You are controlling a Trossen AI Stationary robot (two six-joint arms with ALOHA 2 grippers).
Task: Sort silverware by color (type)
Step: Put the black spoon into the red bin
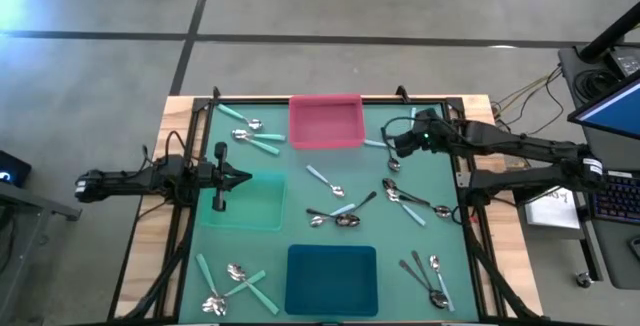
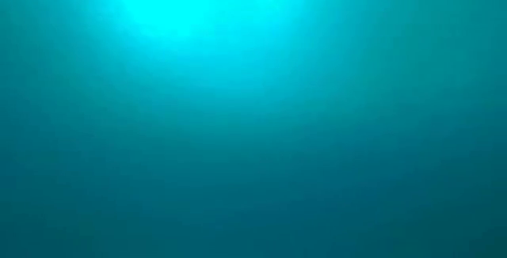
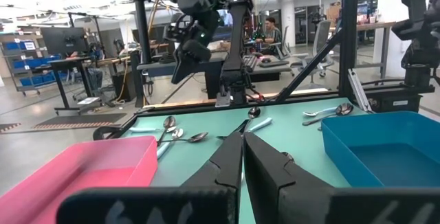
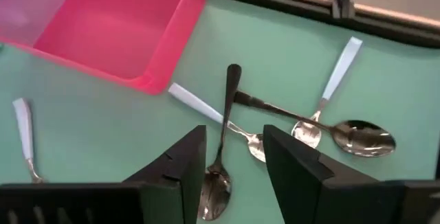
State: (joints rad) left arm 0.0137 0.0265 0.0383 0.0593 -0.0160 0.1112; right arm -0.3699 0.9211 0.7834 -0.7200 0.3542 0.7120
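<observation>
Overhead, your right gripper hangs right of the pink tray, near the mat's upper edge, over a few spoons; open mat lies below and left. Your left gripper is pinched closed over the green tray. The low view shows only teal haze. In the right wrist view, the jaws stand parted around a dark-handled spoon, which lies on the mat.

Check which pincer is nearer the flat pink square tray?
Right. The right pincer hangs open beside the flat pink square tray, just off its right edge over scattered spoons. The left pincer sits shut over the mint-green tray, farther off.
</observation>
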